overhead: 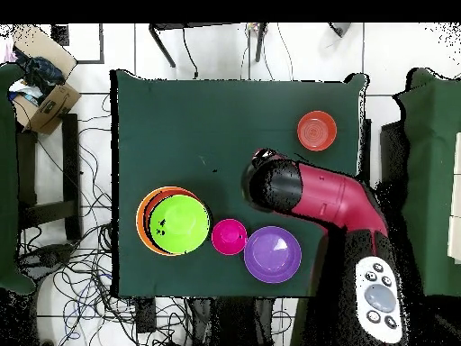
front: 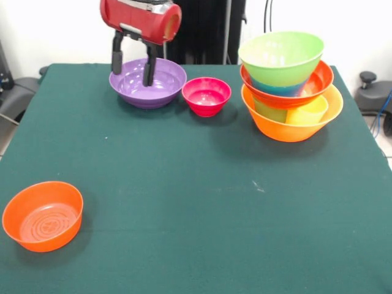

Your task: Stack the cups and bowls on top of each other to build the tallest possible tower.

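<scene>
Small orange bowl (front: pixel 43 215) nearest; no readable writing.

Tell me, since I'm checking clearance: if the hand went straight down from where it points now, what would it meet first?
Probably the bare tablecloth: the hand hangs open short of the purple bowl, on its near side, not over it. Depth is unclear, and the overhead view hides the hand under the arm.

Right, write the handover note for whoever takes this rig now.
Hand: open, empty, hanging short of the purple bowl at the table's far side.
Tower: big orange bowl at the bottom, red-orange bowl above it, lime green bowl on top; yellow and green pieces show through between.
Loose: purple bowl, pink bowl beside it, small orange bowl alone at the near corner.
Left: add those three.
</scene>
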Controlling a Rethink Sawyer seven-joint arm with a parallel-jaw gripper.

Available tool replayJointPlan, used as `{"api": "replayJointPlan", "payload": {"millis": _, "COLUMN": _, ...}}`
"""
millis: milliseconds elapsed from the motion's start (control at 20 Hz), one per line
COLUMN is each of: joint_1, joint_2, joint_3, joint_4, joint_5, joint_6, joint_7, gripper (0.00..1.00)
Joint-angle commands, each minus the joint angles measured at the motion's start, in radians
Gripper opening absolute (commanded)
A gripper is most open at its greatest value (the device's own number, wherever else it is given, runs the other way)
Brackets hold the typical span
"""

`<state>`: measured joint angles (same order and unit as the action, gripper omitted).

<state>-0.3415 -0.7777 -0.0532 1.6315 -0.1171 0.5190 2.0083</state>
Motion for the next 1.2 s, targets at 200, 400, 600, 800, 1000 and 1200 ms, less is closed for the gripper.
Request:
{"api": "replayJointPlan", "payload": {"millis": 200, "joint_1": -0.035, "joint_2": -0.018, "joint_3": 0.022, "joint_4": 0.180, "joint_5": 0.011, "joint_6": 0.011, "joint_7": 0.085, "gripper": 1.00}}
{"api": "replayJointPlan", "payload": {"millis": 400, "joint_1": -0.055, "joint_2": -0.001, "joint_3": 0.051, "joint_4": 0.200, "joint_5": 0.029, "joint_6": -0.003, "joint_7": 0.084, "gripper": 1.00}}
{"api": "replayJointPlan", "payload": {"millis": 600, "joint_1": -0.062, "joint_2": 0.000, "joint_3": 0.062, "joint_4": 0.204, "joint_5": 0.062, "joint_6": 0.015, "joint_7": 0.103, "gripper": 1.00}}
{"api": "replayJointPlan", "payload": {"millis": 800, "joint_1": -0.067, "joint_2": 0.002, "joint_3": 0.065, "joint_4": 0.208, "joint_5": 0.081, "joint_6": -0.011, "joint_7": 0.114, "gripper": 1.00}}
{"api": "replayJointPlan", "payload": {"millis": 1000, "joint_1": -0.068, "joint_2": 0.017, "joint_3": 0.071, "joint_4": 0.211, "joint_5": 0.090, "joint_6": -0.066, "joint_7": 0.123, "gripper": 1.00}}
{"api": "replayJointPlan", "payload": {"millis": 1200, "joint_1": -0.073, "joint_2": 0.024, "joint_3": 0.082, "joint_4": 0.214, "joint_5": 0.104, "joint_6": -0.091, "joint_7": 0.120, "gripper": 1.00}}
